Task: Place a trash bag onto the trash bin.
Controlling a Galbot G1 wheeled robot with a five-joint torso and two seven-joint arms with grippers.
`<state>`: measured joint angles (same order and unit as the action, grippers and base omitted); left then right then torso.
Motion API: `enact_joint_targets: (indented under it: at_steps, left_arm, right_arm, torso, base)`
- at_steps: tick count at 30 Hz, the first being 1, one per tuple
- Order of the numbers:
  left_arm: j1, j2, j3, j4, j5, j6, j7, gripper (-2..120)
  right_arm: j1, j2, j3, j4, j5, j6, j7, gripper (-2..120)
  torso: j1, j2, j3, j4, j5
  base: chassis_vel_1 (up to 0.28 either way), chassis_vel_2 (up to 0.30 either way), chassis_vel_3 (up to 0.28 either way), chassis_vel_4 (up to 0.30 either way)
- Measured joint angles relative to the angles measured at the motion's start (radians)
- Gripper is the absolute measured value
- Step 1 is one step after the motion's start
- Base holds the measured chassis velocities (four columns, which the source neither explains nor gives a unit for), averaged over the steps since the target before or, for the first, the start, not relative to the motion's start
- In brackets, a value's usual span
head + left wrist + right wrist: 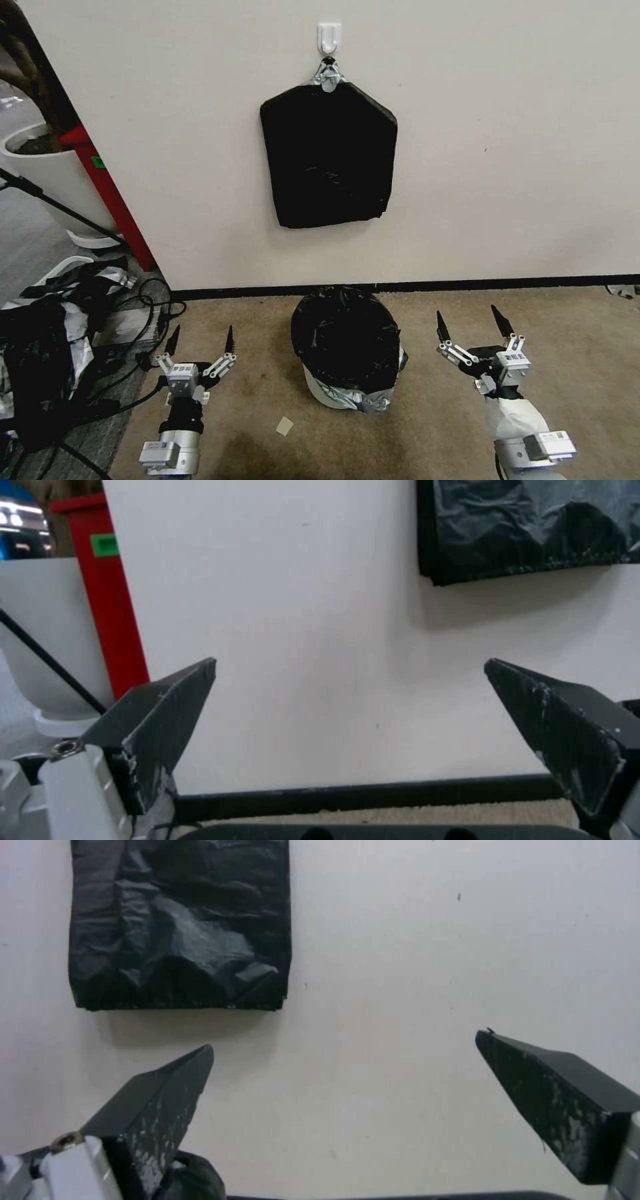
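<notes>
The trash bin (321, 392), a small cream-white bucket, stands on the carpet close to the wall. The glossy black trash bag (347, 340) covers its mouth and hangs down its sides, with silvery film bunched at the lower right. My left gripper (203, 333) is open, low over the carpet to the left of the bin and apart from it. To the bin's right my right gripper (467, 317) is likewise open and holds nothing. Both wrist views look at the wall between spread fingers, left gripper (350, 662) and right gripper (345, 1040).
A thick black pad of bags (328, 157) hangs from a white wall hook (329, 37) above the bin. At the left are a black-and-silver plastic heap (47, 347), cables (150, 307), a red post (110, 193) and a big white plant pot (53, 173). A paper scrap (285, 425) lies on the carpet.
</notes>
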<state>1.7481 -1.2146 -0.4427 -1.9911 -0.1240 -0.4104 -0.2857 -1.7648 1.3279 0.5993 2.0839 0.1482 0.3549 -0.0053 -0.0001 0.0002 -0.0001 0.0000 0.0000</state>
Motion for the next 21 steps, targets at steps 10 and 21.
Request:
enact_joint_targets:
  at_steps: [10,21]
  left_arm:
    - [-0.005,0.002,0.004,0.001,-0.009,0.008,-0.003,100]
    - [-0.008,0.003,0.006,0.001,-0.013,0.013,-0.005,100]
  right_arm:
    - [0.003,-0.003,-0.003,0.002,0.004,-0.008,0.003,100]
    - [0.005,-0.004,-0.005,0.002,0.007,-0.013,0.006,100]
  torso:
    - [0.0,0.0,0.0,0.0,0.0]
    - [0.0,0.0,0.0,0.0,0.0]
  base:
    - [0.0,0.0,0.0,0.0]
    - [0.0,0.0,0.0,0.0]
